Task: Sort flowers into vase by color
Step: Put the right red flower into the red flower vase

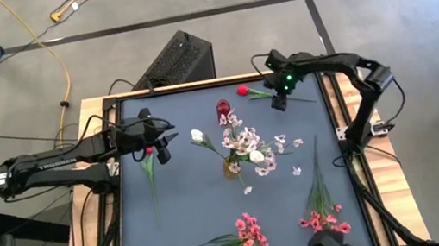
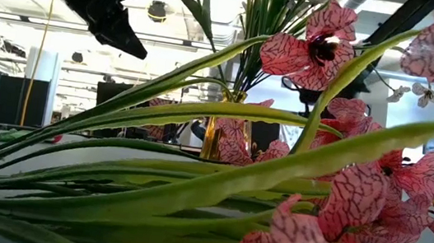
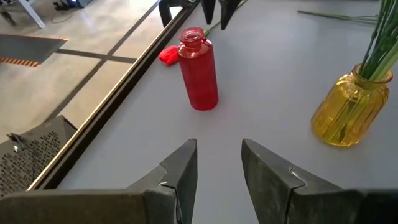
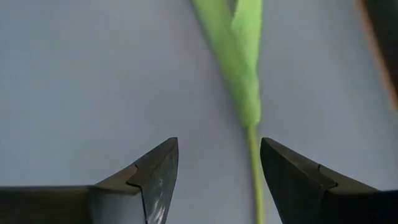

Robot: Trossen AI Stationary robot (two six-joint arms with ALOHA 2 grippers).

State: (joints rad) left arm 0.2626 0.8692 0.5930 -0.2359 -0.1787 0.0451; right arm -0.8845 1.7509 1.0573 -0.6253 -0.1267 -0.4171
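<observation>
Two risks here. The right gripper hangs over the thin stem of the red rose at the table's far edge, jaws wide, stem between the fingers but off-centre; closing like this could pinch it with one pad's edge and let it roll out. Second, the red vase stands just left of the rose, and swinging the long stem could tip it.

Left gripper hovers over the table left of the red vase, facing it, fingers partly apart, nothing between them. Yellow vase mid-table already holds pale blooms; pink sprays lie at the near edge.
</observation>
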